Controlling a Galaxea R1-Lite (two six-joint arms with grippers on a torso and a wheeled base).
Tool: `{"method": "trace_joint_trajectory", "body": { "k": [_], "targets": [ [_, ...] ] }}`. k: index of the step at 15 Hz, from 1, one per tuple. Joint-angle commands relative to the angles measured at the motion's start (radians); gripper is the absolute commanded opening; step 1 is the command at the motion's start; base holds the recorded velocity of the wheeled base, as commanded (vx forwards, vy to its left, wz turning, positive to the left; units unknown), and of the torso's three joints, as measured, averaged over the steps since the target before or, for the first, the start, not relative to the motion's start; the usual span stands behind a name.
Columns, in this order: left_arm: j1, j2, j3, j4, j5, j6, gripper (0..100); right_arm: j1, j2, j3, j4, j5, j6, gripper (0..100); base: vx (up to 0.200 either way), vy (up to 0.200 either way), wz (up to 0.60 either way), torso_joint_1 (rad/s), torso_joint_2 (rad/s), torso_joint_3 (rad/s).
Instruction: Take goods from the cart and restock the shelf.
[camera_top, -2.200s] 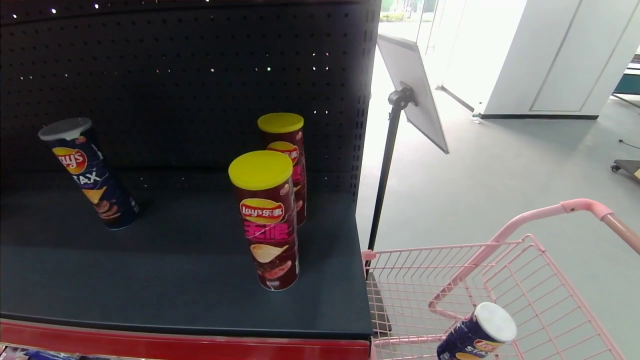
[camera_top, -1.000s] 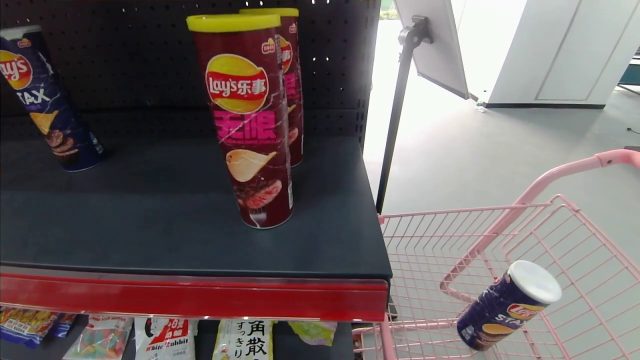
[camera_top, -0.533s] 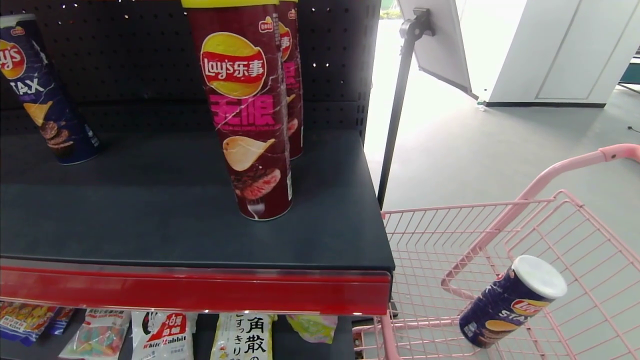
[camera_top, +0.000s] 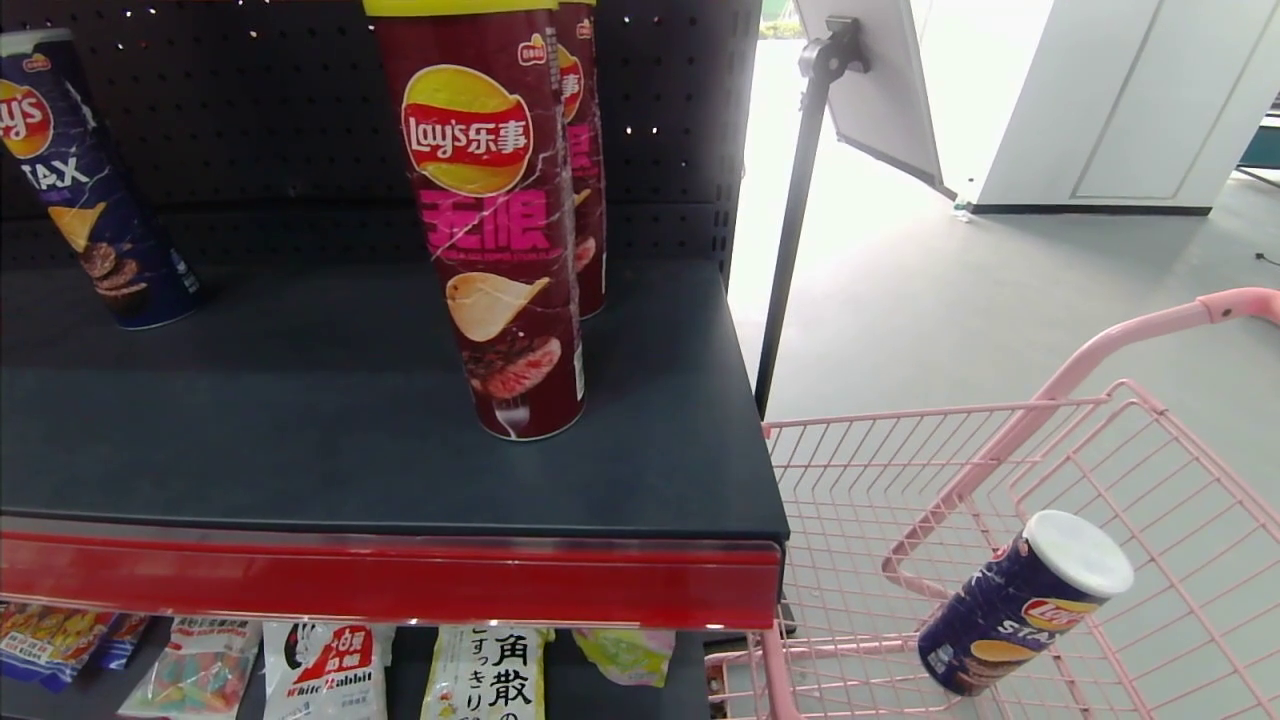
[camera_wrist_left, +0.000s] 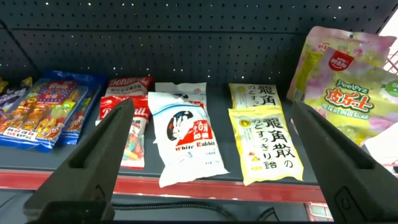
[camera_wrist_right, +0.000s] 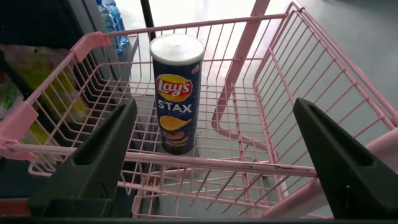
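The right gripper (camera_wrist_right: 214, 109) hangs over the near rail of the cart (camera_wrist_right: 261, 168), jaws wide apart and holding nothing. The can (camera_wrist_right: 177, 93) lies ahead of it, lined up slightly off centre in the gap and not yet touched. It stands on the cart's wire floor, roughly in the middle. Its white lid is up, its long axis close to vertical, and its label faces the gripper. From the head view it looks tipped, probably only by perspective, though it may lean a little.

To grasp it well, I would centre the can between the jaws, come down past the rail and close across the mid-body, below the lid. Then lift straight up until the base clears the wires.

The left gripper (camera_wrist_left: 212, 104), also apart and empty, faces snack bags (camera_wrist_left: 186, 140) on the lower shelf (camera_wrist_left: 186, 185).
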Motion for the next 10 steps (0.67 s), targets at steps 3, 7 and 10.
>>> {"method": "trace_joint_trajectory", "body": {
  "k": [3, 7, 10],
  "targets": [
    [0.0, 0.001, 0.0, -0.001, 0.0, -0.003, 100, -0.001, 0.001, 0.0, 0.0, 0.0, 0.0, 100, 0.0, 0.0, 0.0, 0.0, 0.0, 0.0],
    [0.0, 0.001, 0.0, 0.001, 0.0, -0.002, 100, -0.001, 0.001, 0.0, 0.0, 0.0, 0.0, 100, -0.15, 0.0, 0.0, 0.009, 0.01, 0.001],
    [0.0, 0.001, 0.0, -0.001, 0.0, -0.002, 100, 0.0, 0.001, 0.0, 0.0, 0.0, 0.0, 100, 0.0, 0.0, 0.0, 0.0, 0.0, 0.0]
  ]
}}
